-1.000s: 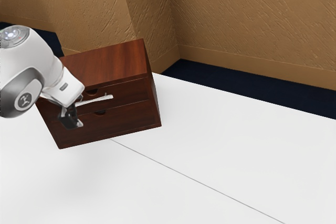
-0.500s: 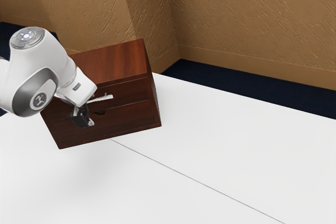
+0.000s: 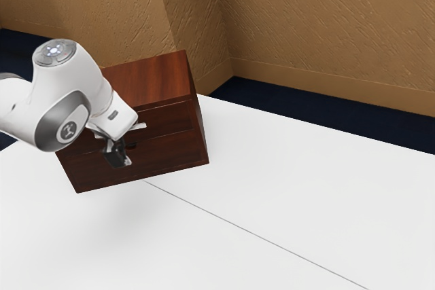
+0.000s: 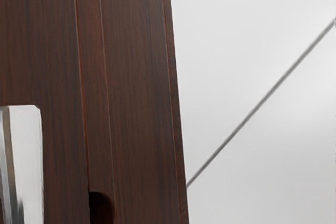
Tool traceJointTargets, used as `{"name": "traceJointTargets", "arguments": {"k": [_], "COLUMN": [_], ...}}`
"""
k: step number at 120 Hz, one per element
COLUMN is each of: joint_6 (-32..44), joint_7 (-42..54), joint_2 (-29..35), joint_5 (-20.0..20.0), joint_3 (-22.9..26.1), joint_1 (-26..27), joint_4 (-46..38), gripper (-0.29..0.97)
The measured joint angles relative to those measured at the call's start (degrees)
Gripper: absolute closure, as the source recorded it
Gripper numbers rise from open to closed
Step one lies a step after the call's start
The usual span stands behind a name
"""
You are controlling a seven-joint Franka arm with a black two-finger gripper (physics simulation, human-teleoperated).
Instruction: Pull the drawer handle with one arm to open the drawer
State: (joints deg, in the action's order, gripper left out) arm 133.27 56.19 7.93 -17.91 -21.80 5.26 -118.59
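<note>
Hovering just below the drawer handle (image 3: 138, 126), the tool (image 3: 117, 157) lines up to pull (whether clenched, cannot tell).

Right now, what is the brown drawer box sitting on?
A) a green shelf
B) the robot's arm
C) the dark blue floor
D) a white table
D: the drawer box rests on the white table, and the dark floor lies beyond the table's far edge.

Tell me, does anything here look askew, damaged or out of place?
Nothing stands out. The dark-brown wooden drawer cabinet sits flat on the white table, its drawer fronts flush and undamaged; the black hand hangs close before them.
</note>
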Motion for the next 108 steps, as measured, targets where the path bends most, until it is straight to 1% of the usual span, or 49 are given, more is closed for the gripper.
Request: {"name": "traceJointTargets", "arguments": {"k": [28,46,57,67,85,108], "joint_6": [-0.1,-0.5,-0.9,-1.3,-2.0,-2.6], "joint_7": [0.0,0.0,0.0,0.0,0.0,0.1], "joint_2": [1.2,4.2,5.7,7.6,10.0,11.5], "joint_5": [0.7,0.7,0.8,0.8,0.8,0.6], "joint_3": [0.0,0.0,0.0,0.0,0.0,0.0], "joint_1": [0.5,0.5,0.5,0.5,1.2,2.4], "joint_4": [-1.4,-3.6,-4.8,-6.2,-7.9,-9.4], "gripper": [0.00,0.03,0.02,0.04,0.02,0.01]}}
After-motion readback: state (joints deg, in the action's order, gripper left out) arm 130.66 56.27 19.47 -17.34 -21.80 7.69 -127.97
